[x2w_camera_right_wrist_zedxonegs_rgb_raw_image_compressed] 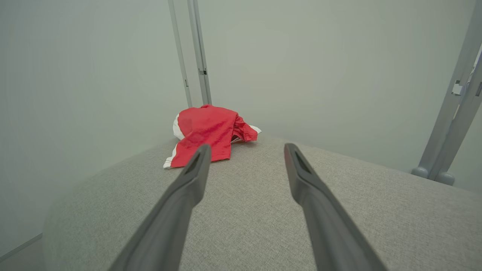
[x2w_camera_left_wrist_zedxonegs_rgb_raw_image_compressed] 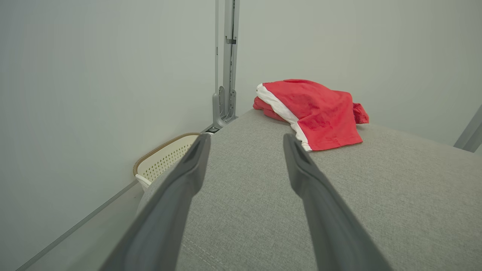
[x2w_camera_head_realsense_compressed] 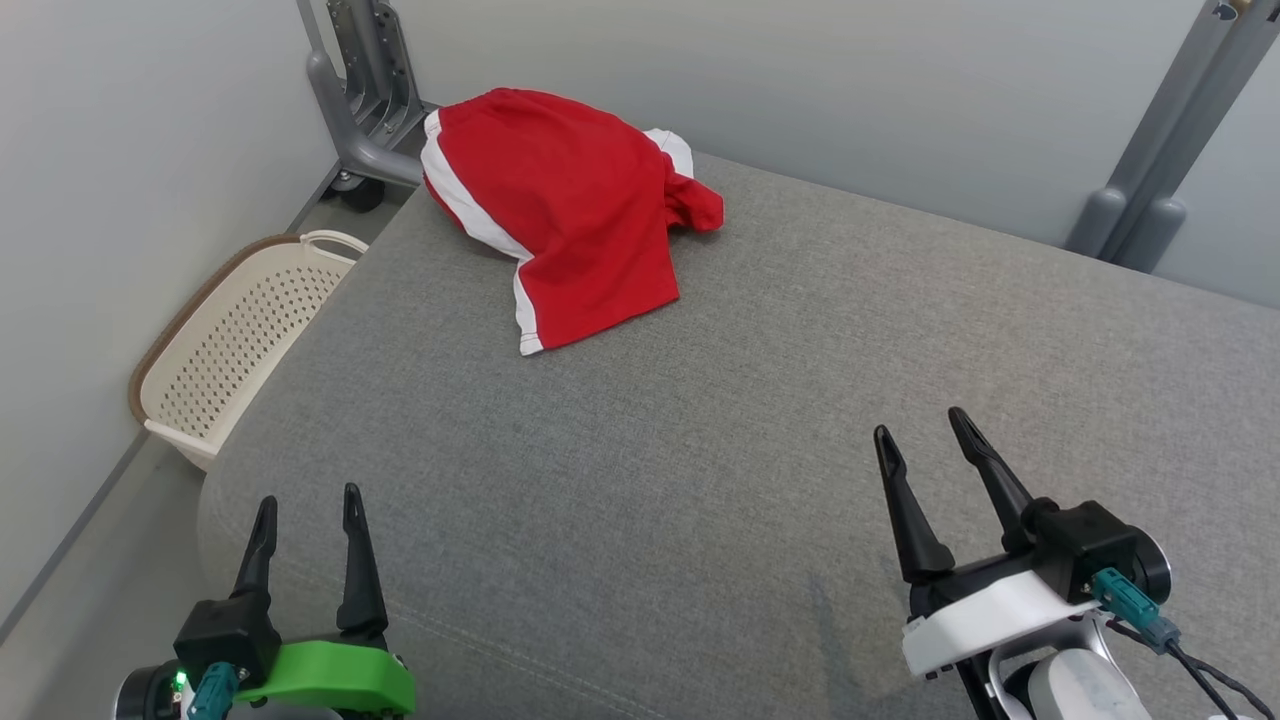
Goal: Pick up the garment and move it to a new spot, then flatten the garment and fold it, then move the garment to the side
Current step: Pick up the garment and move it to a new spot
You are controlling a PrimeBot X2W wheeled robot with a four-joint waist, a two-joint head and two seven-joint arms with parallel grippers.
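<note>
With the left jaws and right jaws both spread and empty, the garment (x2w_camera_head_realsense_compressed: 560,210) lay crumpled on the grey cushion (x2w_camera_head_realsense_compressed: 700,450) well ahead of both, long axis running away, hem nearest the left jaws.

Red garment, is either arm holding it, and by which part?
Nothing is held. Both arms' jaws stand open and empty over the grey cushion, apart from the red garment crumpled at its far left corner.
</note>
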